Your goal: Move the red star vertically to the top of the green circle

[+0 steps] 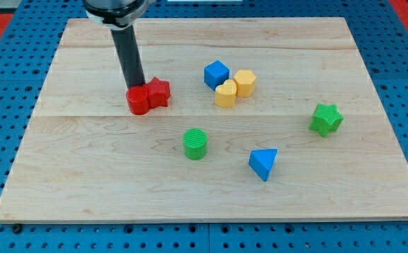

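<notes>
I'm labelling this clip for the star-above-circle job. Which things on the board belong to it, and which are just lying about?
In the job: red star, green circle, my tip at the view's left of the star.

Lying about: red cylinder, blue cube, yellow heart, yellow hexagon, green star, blue triangle.

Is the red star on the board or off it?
On: the red star rests on the wooden board, touching a red block.

Bare board separates the red star from the green circle; a red block touches the star's left.
</notes>
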